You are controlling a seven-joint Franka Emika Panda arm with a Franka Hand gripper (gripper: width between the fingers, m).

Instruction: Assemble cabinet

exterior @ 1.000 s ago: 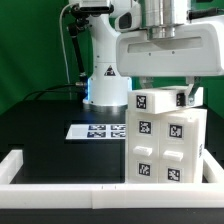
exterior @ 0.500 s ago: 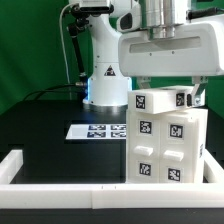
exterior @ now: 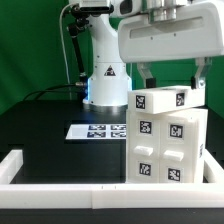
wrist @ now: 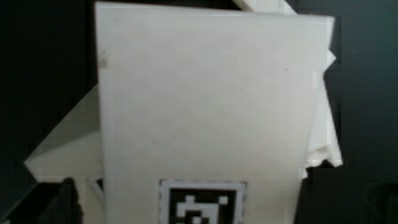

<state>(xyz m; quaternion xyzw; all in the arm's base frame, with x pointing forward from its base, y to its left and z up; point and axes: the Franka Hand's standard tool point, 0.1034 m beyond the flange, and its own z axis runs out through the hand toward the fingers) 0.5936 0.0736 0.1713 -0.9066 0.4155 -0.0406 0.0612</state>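
The white cabinet (exterior: 165, 140) stands upright at the exterior view's right, with black-and-white tags on its front. A smaller white block (exterior: 160, 98) with tags lies on top of it. My gripper (exterior: 171, 80) hangs just above that top block. Its fingers (exterior: 142, 74) are spread wide to either side of the block and do not hold it. In the wrist view the smaller block's white top (wrist: 205, 100) fills much of the frame, with one tag near my gripper (wrist: 199, 212). The dark fingertips (wrist: 36, 205) stand apart from the block's sides.
The marker board (exterior: 98, 131) lies flat on the black table to the exterior view's left of the cabinet. A low white border rail (exterior: 60, 172) runs along the front and left. The robot base (exterior: 105, 80) stands behind.
My gripper has risen from the top block and its fingers have spread apart. The cabinet and top block have stayed in place.
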